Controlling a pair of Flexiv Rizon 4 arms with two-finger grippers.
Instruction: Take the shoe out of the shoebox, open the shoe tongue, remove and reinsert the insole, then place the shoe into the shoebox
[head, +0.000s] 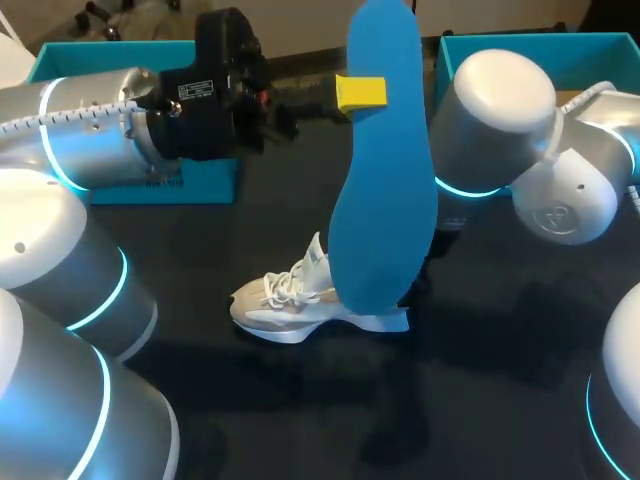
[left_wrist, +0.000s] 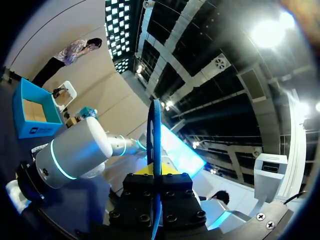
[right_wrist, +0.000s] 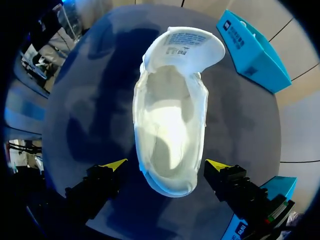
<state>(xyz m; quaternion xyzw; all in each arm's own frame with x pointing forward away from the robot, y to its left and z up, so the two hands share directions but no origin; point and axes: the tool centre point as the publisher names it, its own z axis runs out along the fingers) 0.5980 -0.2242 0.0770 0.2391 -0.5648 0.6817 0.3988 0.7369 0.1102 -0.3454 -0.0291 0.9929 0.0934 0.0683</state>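
Left gripper (head: 352, 94): you have it clamped on the blue insole (head: 380, 170), one finger pressed against each face. In the left wrist view the insole runs edge-on between the fingers.
Insole position: it is held upright at upper centre of the head view, clear of the table (head: 500, 400). Its lower end hangs in front of the shoe's rear half.
Shoe (head: 300, 300): white, it stands on its sole on the dark table at centre frame, with the toe toward the left of the frame.
Tongue (right_wrist: 192, 45): it is folded forward and the mouth of the shoe is open.
Right gripper (right_wrist: 166, 164): its fingers are spread wide above the heel, one yellow tip to each side. You are gripping nothing with it.
Shoebox: one teal part (head: 205, 185) lies at upper left, partly behind your left arm. The other teal part (head: 560, 50) lies at upper right.
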